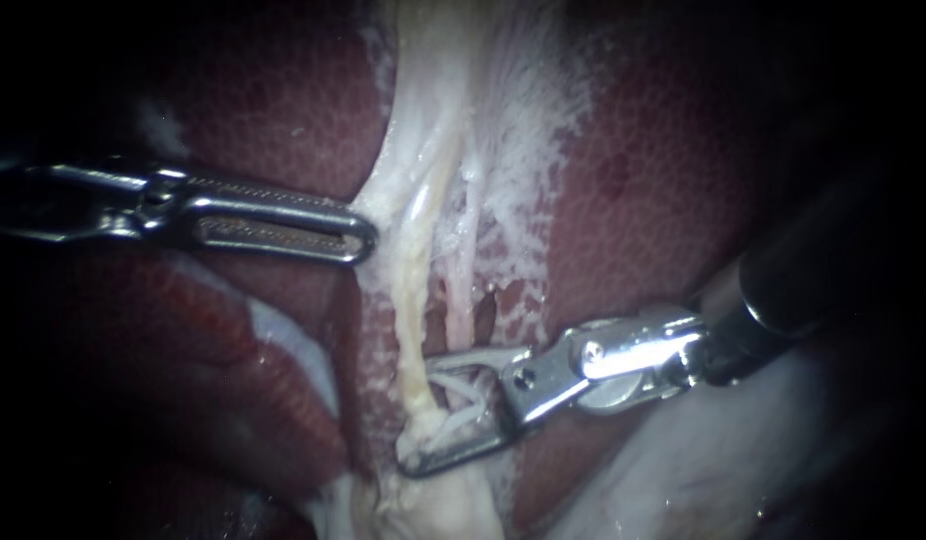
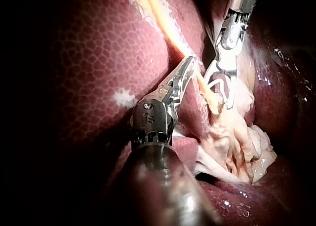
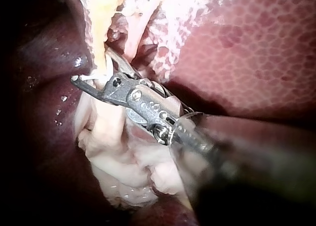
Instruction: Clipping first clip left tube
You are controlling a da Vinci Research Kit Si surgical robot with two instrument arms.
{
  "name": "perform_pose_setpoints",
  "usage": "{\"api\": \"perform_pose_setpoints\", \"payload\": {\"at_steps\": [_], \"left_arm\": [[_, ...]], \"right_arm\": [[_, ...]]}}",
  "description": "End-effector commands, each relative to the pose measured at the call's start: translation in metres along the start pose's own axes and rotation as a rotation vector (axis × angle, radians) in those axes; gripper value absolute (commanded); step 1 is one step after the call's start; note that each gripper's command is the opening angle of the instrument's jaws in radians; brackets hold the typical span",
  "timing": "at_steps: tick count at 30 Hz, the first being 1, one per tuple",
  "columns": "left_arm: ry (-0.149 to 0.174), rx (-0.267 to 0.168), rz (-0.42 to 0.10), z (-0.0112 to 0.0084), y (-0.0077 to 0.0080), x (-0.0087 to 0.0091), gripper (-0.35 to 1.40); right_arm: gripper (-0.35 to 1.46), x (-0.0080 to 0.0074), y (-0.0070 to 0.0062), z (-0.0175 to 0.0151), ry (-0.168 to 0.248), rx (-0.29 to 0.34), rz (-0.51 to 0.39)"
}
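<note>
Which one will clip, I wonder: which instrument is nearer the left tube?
Right. The right instrument has its jaws astride the left tube, holding a clip around it. The left instrument ends beside the tube, higher up, at the white tissue.

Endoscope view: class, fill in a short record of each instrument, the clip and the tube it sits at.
left instrument: tip against pale tissue beside the left tube
right instrument: jaws wide apart, holding the clip
clip: white, not yet closed, straddling the left tube
left tube: yellowish, running over the liver
</note>
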Motion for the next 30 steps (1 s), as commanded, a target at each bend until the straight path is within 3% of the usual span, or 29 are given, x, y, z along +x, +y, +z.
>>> {"api": "perform_pose_setpoints", "payload": {"at_steps": [1, 12, 22, 24, 28, 30], "left_arm": [[0.000, 0.000, 0.000, 0.0000, 0.0000, 0.0000, -0.35], [0.000, 0.001, 0.001, 0.0002, 0.0000, 0.0001, -0.35], [0.001, 0.004, 0.001, 0.0003, 0.0000, 0.0002, -0.35], [0.001, 0.004, 0.001, 0.0003, 0.0000, 0.0002, -0.35], [0.001, 0.004, 0.001, 0.0003, 0.0000, 0.0001, -0.35], [0.001, 0.004, 0.001, 0.0003, 0.0000, 0.0001, -0.35]], "right_arm": [[0.57, 0.0000, 0.0001, 0.0001, -0.001, -0.002, 0.000], [0.53, 0.0004, 0.0005, 0.0010, 0.000, -0.009, 0.008], [0.47, -0.0002, 0.0007, 0.0004, -0.001, -0.006, 0.007], [0.38, -0.0003, 0.0007, 0.0002, -0.001, -0.005, 0.006], [-0.27, -0.0006, 0.0007, -0.0002, 0.000, 0.022, 0.087], [-0.35, -0.0006, 0.0007, -0.0003, 0.002, 0.030, 0.089]]}}
